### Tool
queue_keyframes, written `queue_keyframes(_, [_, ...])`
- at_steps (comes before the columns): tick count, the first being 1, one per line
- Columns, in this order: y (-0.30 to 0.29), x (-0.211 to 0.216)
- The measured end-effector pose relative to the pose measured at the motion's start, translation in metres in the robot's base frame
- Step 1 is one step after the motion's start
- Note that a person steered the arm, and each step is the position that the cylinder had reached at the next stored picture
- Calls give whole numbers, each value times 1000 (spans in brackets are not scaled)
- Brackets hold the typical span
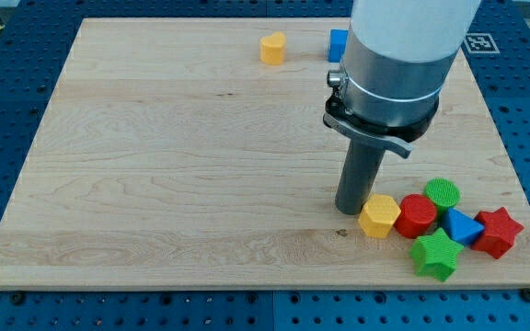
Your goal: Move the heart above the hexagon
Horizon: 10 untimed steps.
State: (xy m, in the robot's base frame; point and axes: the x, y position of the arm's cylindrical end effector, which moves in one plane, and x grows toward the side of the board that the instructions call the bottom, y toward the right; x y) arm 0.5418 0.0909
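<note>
A yellow heart (272, 48) lies near the view's top, left of centre-right. A yellow hexagon (379, 216) lies at the lower right of the wooden board (155, 165). My tip (349, 210) stands on the board just left of the yellow hexagon, touching or almost touching its left side. The heart is far up and left of the tip.
Right of the hexagon is a cluster: a red block (417, 216), a green cylinder (443, 193), a blue triangle (463, 227), a red star (497, 232) and a green star (434, 254). A blue block (337, 45) is partly hidden behind the arm at the top.
</note>
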Motion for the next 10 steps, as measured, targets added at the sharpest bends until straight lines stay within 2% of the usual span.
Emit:
queue_keyframes(1, [-32, -11])
queue_keyframes(2, [-74, -55])
queue_keyframes(4, [-126, -185])
queue_keyframes(5, [-115, -255])
queue_keyframes(6, [-115, -262])
queue_keyframes(7, [-124, -307])
queue_keyframes(8, [-122, -329])
queue_keyframes(10, [-97, -296])
